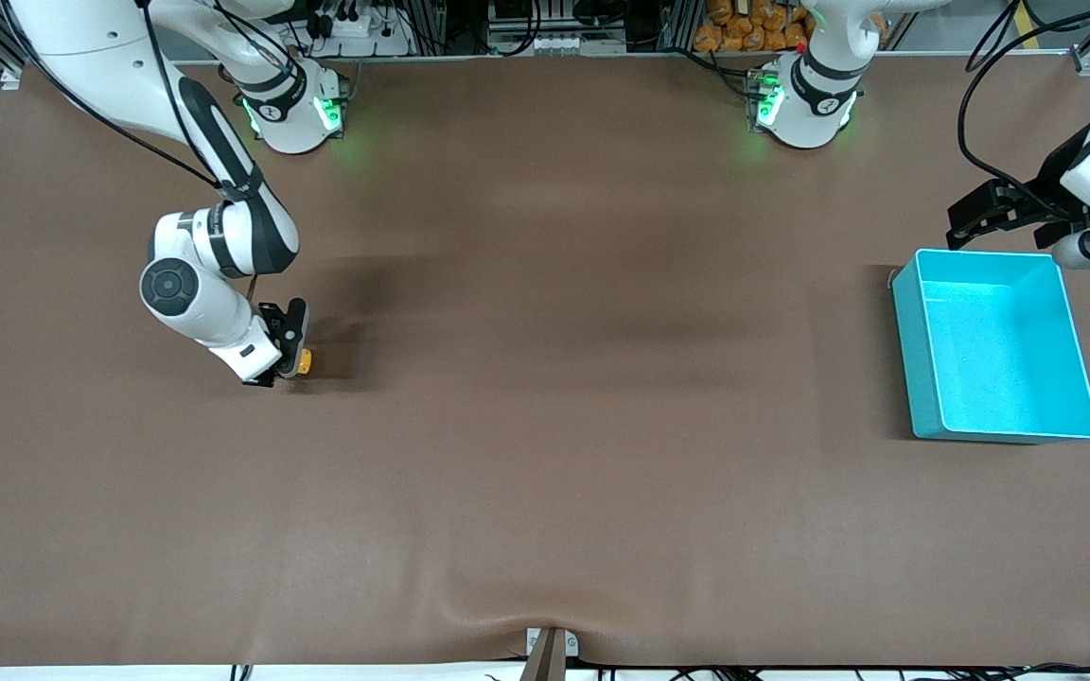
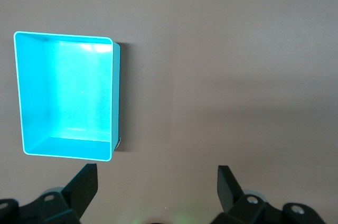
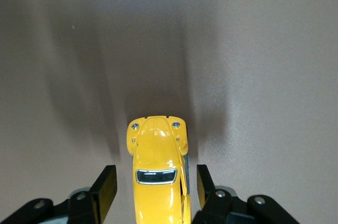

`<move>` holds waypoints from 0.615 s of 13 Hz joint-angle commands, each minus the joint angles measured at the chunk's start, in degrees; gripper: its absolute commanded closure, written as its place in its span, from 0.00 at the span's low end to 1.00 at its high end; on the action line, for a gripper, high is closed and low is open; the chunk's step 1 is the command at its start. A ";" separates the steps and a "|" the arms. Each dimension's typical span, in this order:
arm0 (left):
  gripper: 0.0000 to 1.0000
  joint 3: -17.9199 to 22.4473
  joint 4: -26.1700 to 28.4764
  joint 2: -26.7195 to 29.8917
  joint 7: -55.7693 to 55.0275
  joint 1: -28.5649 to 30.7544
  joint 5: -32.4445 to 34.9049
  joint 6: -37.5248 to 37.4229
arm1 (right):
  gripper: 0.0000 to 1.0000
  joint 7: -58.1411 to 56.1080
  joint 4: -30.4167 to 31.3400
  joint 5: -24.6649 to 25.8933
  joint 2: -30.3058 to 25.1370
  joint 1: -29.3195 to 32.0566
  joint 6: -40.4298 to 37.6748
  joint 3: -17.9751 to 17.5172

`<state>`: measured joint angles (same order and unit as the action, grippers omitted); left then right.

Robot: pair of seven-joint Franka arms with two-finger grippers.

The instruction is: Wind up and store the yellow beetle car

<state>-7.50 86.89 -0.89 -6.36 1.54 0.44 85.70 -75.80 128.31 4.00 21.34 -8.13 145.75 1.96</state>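
Yellow beetle car (image 3: 157, 182) between the open fingers of the right hand (image 3: 153, 187), mid-left of the frame.
Left hand (image 2: 157, 184) waits open over the bench (image 1: 545, 426), at upper right.

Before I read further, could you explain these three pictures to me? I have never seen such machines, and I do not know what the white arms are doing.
These are two robot arms at a brown table, each ending in a two-finger gripper. The wide picture comes from a high camera facing the robots. The other two come from cameras on the wrists.

The right gripper is low at the right arm's end of the table, its open fingers on either side of the yellow beetle car, not yet squeezing it.

The left gripper waits, open, in the air beside the turquoise bin, which is empty and stands at the left arm's end.
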 commanded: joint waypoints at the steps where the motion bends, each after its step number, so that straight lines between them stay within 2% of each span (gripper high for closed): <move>1: 0.00 -0.24 -0.23 0.54 0.12 0.22 0.43 -0.10 | 0.36 -0.14 0.19 1.80 0.28 -0.49 0.85 0.42; 3: 0.00 -0.24 -0.23 0.54 0.03 0.22 0.43 -0.10 | 0.44 -0.14 0.19 1.80 0.37 -0.49 0.85 0.42; 5: 0.00 -0.24 -0.23 0.54 0.03 0.22 0.43 -0.10 | 0.56 -0.14 0.19 1.80 0.72 -0.49 0.93 0.42; 8: 0.00 -0.24 -0.23 0.63 0.03 0.30 0.43 -0.10 | 0.62 -0.14 0.19 1.80 1.33 -0.75 1.90 0.42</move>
<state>-7.49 86.88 -0.89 -6.36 1.58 0.44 85.70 -75.82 128.31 4.69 21.62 -8.18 146.18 1.96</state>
